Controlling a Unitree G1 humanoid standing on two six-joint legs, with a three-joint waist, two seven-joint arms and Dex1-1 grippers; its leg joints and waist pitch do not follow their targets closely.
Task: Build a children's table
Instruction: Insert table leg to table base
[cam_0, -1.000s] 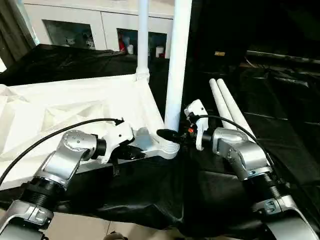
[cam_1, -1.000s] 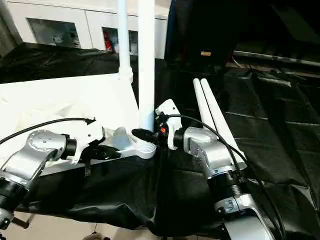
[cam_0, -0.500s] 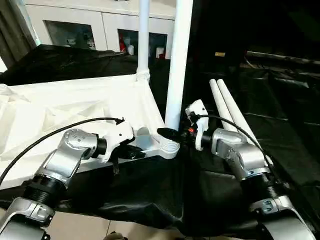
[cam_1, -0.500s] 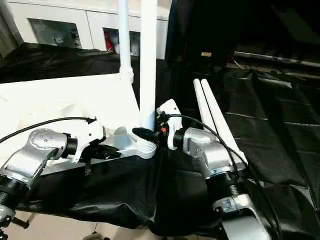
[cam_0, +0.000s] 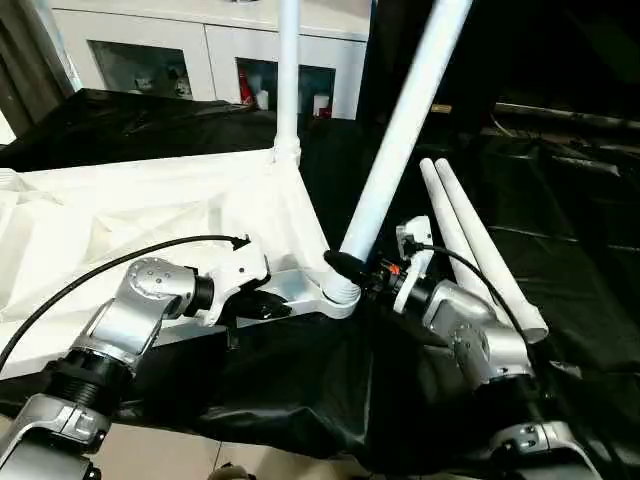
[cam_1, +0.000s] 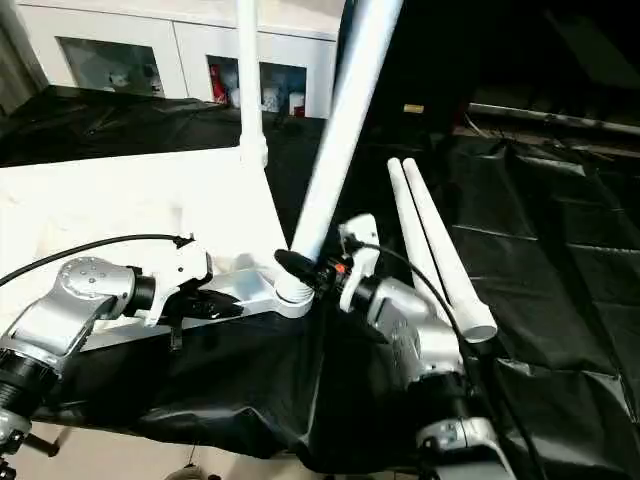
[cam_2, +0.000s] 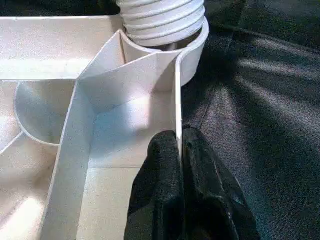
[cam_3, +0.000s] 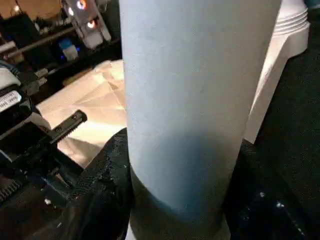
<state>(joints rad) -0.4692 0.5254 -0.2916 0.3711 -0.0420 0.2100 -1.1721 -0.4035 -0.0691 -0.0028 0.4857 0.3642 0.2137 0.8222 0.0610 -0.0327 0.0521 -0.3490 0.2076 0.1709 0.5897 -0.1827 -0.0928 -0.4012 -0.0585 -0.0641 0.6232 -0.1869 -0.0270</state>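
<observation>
Upturned white tabletop (cam_0: 150, 215) lying ribbed side up on black cloth (cam_0: 300, 390), taken here as the landmark. At its far corner, one leg (cam_0: 288, 70) standing upright in the socket, apparently seated. At the near corner socket (cam_0: 338, 293), a second leg (cam_0: 400, 130) with its ribbed end at the socket mouth but leaning well away from the tabletop rather than standing straight, so probably not yet home. Right gripper (cam_0: 352, 272) clamped around the base of that tilted leg, just above the socket; black fingers (cam_3: 107, 165) visible on both sides of the tube in the right wrist view. Left gripper (cam_2: 179, 165) pinched shut on the tabletop's thin rim (cam_2: 177, 95), just beside the same socket, steadying it. Two more legs (cam_0: 475, 235) lying side by side on the cloth beyond the tabletop's edge, near the right arm, untouched. Roughly: one of four legs done, the second in hand and needing straightening and pressing in, two sockets on the tabletop's other side left to fill, then turning the table upright.
</observation>
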